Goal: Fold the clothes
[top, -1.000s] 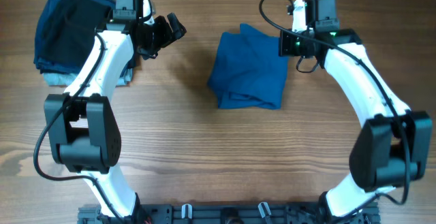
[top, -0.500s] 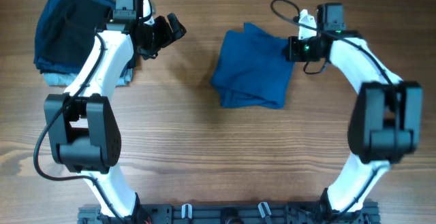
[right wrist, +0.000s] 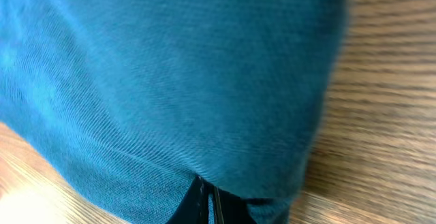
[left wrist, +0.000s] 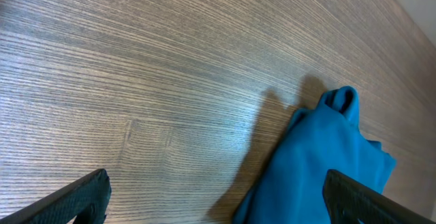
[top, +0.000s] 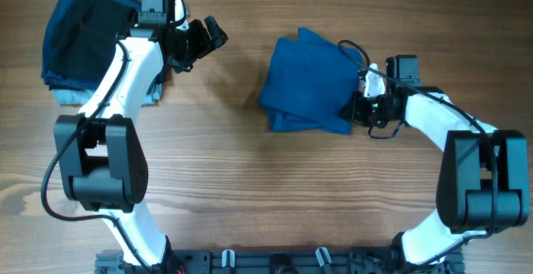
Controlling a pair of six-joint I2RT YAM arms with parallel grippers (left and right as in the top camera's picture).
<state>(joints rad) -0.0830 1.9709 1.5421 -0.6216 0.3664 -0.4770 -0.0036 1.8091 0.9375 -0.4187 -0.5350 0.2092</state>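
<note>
At the middle of the desk [top: 250, 182], somewhat toward the right arm, the blue shirt [top: 304, 78] lay as a compact, roughly rectangular bundle of several layers. Its edges were offset along the near side, and a small peak of cloth projected at the far edge. The right tool [top: 358, 106] was clenched with its tips at the bundle's right-hand edge. The wrist view showed cloth draped over those tips, but whether a layer was pinched between them could not be told. The left tool [top: 204, 42] hung released over bare wood, well apart from the shirt and just beside a stack of folded garments [top: 75, 41]. The folding proper appeared complete, and the step in hand was judged to be a final adjustment or shifting of the bundle. The next move would call for a hold through all layers, lest the offset lower fold slip apart.
</note>
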